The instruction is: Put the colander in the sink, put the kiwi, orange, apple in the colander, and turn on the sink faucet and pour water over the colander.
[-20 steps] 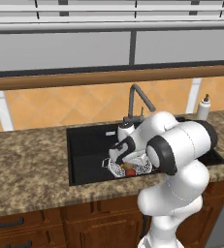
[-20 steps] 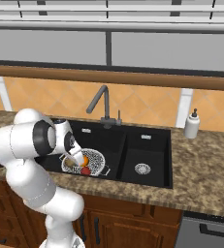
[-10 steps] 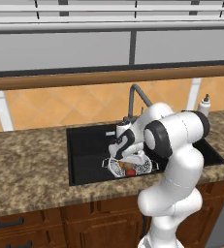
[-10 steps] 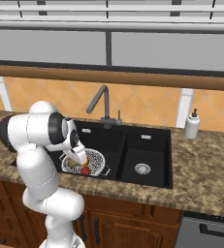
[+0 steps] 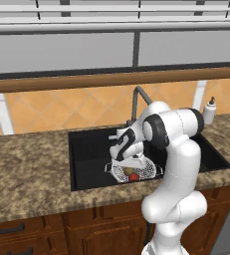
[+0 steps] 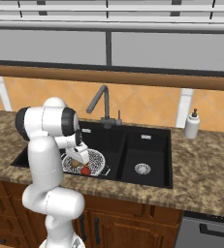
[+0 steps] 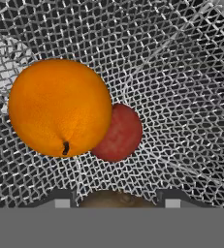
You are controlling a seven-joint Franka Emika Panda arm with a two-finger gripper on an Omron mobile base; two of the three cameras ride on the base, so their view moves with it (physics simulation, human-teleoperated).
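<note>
The silvery mesh colander [image 7: 181, 72] sits in the left basin of the black sink [image 5: 86, 149]. The orange [image 7: 60, 106] and the red apple [image 7: 119, 133] lie touching on its mesh. My gripper [image 7: 116, 201] reaches down into the colander [image 5: 149, 169], over the brown kiwi [image 7: 116, 197], which sits low between the two fingertips [image 7: 62, 201]. From the right base view the hand [image 6: 77, 157] hangs over the colander [image 6: 96, 157], with the kiwi [image 6: 75, 163] and apple [image 6: 86, 170] under it. The dark gooseneck faucet [image 5: 136, 97] stands behind the sink, with no water running.
A white soap bottle [image 6: 192, 125] stands on the granite counter [image 5: 27, 169] right of the sink. The right basin [image 6: 145, 155] has a round steel drain. A tiled wall and a wooden ledge run behind the faucet [image 6: 100, 97].
The arm's elbow and shoulder have swung more upright. The hand stays down in the colander, and the fruit in it has not shifted.
</note>
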